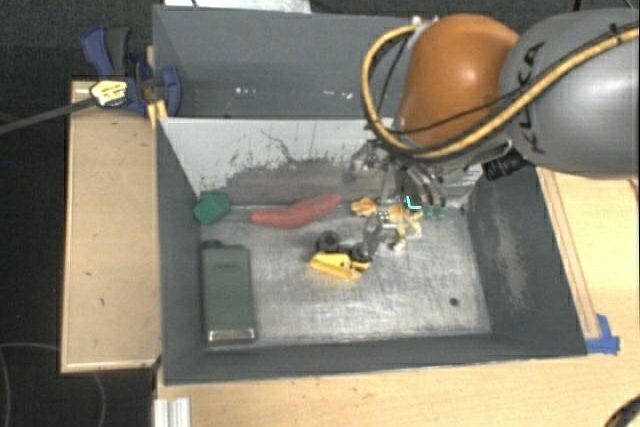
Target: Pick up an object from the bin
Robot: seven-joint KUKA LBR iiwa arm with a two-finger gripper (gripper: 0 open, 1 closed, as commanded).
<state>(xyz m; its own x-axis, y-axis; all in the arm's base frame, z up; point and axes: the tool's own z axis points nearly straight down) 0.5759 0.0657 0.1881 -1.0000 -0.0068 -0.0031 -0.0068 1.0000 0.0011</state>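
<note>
Here the arm (585,105), with its orange cover (460,75) and a yellow-and-black cable (370,75) looped round it, reaches down from the right into the grey metal bin (430,305). The end effector (383,233) sits low over the middle of the bin floor, a little right of centre. Its tip is a tangle of metal and small coloured parts, so it cannot be told whether it is released or clenched, nor whether anything is in its grasp.

The thing nearest to it is a small yellow piece (335,264). It is flat and roughly wedge-shaped, with a dark mark at its right end, and it lies on the floor just below and to the left of the end effector. It comes close to the tip, but contact cannot be made out. A little black piece (327,241), rounded and knobbly, lies just above the yellow one.

The other things lie loosely apart (no heap here). A long red thing (297,211) lies slantwise towards the back wall. A round green thing (211,208) sits at the left wall. A grey rectangular block (228,293) lies lengthwise in the front left corner. A small orange bit (362,207) shows just left of the end effector's upper part.
</note>
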